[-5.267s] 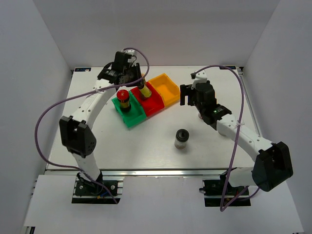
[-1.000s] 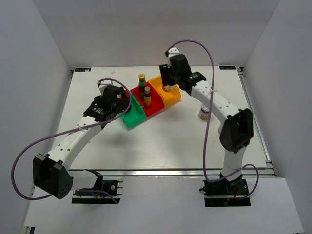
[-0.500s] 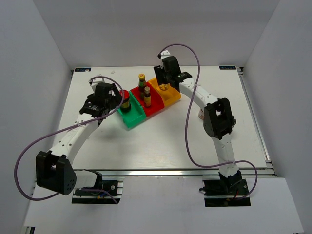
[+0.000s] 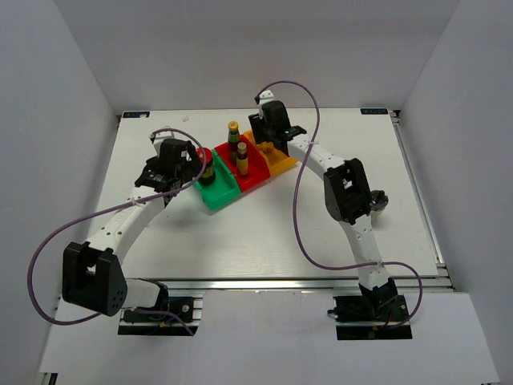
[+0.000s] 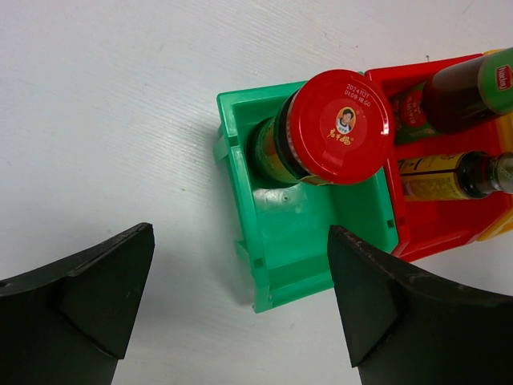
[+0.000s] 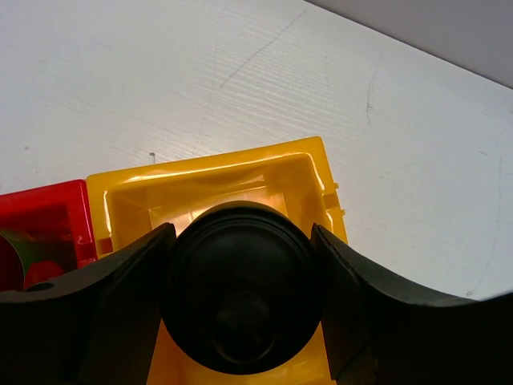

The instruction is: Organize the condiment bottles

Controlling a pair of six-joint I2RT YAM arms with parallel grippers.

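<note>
A red-capped dark jar (image 5: 346,126) (image 4: 206,161) stands in the green bin (image 5: 313,233). My left gripper (image 5: 240,305) (image 4: 186,166) hangs open just left of that bin, with nothing between its fingers. Beside it, the red bin (image 4: 255,178) holds a yellow-capped dark sauce bottle (image 4: 233,132) and a slim yellow bottle (image 4: 242,159). My right gripper (image 6: 244,309) (image 4: 271,143) is shut on a black-topped shaker (image 6: 244,297), held inside the orange bin (image 6: 200,172). From above the shaker is hidden under the gripper.
The three bins sit in a slanted row at the back middle of the table (image 4: 264,233). A small dark-topped jar (image 4: 377,200) rests on the table beside the right arm's elbow.
My right gripper has shifted a little left and stays over the orange bin with the shaker. My left gripper has drawn slightly back from the green bin, uncovering the red-capped jar.
</note>
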